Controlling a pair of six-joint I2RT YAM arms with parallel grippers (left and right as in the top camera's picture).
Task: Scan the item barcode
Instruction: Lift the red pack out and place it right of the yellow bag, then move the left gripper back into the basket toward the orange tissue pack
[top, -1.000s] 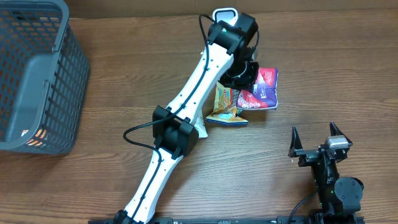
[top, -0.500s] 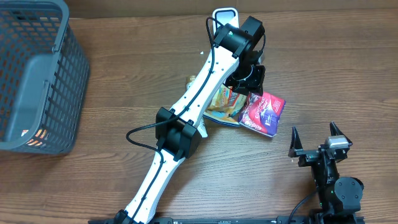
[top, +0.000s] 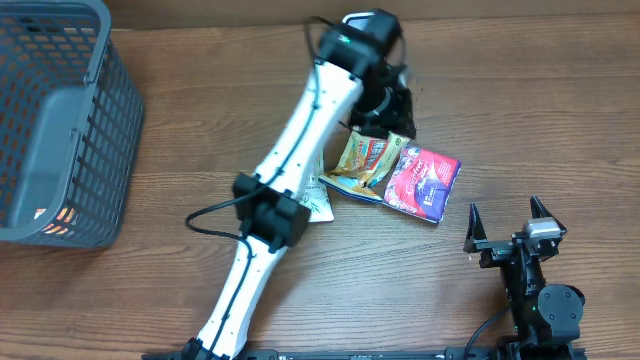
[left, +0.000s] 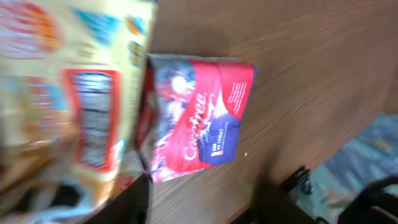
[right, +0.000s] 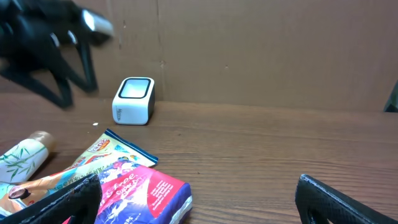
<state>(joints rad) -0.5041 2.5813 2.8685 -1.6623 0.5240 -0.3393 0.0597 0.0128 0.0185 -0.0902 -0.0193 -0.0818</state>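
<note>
Item: red packet (top: 423, 185), flat on the counter (top: 200, 120), touching a yellow snack packet (top: 367, 160), well short of the far-edge scanner (right: 133, 99). Left tool (top: 393, 104) near them: you cannot tell its spread. Right tool (top: 503, 212): apart, idle. Step: pickup, by the look of it. Next you need a grip, barcode turned toward the scanner.

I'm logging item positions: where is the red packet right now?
Overhead view: the red packet lies on the table, right of centre, its left edge against the orange snack packet.

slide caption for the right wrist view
Open right gripper faces a red packet, yellow snack pouch and white scanner on the wooden table.
</note>
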